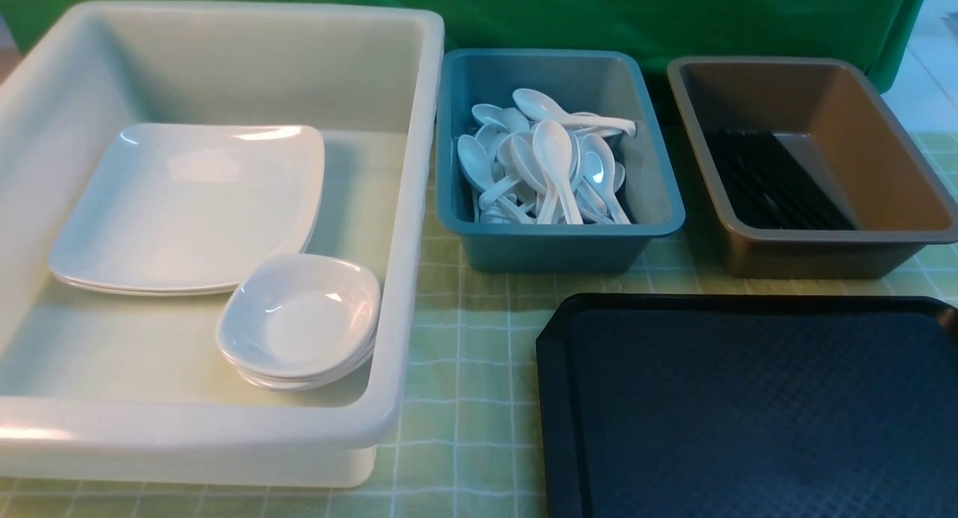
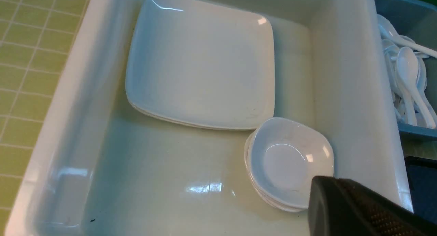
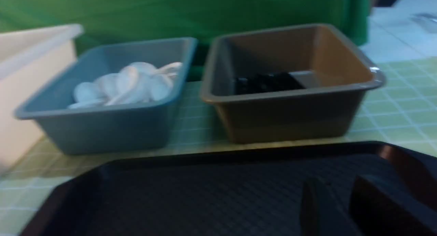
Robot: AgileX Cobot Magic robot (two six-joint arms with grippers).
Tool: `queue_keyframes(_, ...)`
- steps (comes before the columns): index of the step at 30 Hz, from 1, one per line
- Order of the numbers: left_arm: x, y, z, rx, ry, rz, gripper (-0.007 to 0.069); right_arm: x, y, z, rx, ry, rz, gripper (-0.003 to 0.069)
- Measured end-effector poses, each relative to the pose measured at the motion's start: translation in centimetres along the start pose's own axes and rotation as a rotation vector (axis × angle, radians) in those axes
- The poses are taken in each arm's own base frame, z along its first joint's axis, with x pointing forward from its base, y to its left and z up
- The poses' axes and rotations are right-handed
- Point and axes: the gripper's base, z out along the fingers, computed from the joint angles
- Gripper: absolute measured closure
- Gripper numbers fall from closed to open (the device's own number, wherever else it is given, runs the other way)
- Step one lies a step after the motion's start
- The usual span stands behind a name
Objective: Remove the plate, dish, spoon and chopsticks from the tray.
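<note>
Tray (image 1: pixel 748 413) at 5 o'clock looks bare, task basically done: plate (image 1: pixel 187 203) + dish (image 1: pixel 299 320) in white tub, spoons (image 1: pixel 554 166) in teal, chopsticks (image 1: pixel 771 181) in brown. Left fingers (image 2: pixel 358 208) clenched, empty; right fingers (image 3: pixel 314 205) slightly parted, empty.

tray (image 1: pixel 748 413) cut off at frame edge | chopsticks (image 3: pixel 266 82) blurred
</note>
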Motion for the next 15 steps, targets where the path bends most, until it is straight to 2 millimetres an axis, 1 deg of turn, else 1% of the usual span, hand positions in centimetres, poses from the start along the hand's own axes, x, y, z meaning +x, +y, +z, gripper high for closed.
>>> queue_keyframes(5,-0.02,0.00,0.00,0.000,-0.002,0.014,0.0636,0.43,-0.25,-0.02,0.035,0.045,0.000,0.0521)
queue_keyframes(15,0.02,-0.01,0.00,0.001,0.002,0.016,0.0636,0.45,-0.26,-0.02,0.035,0.048,0.001,0.0495)
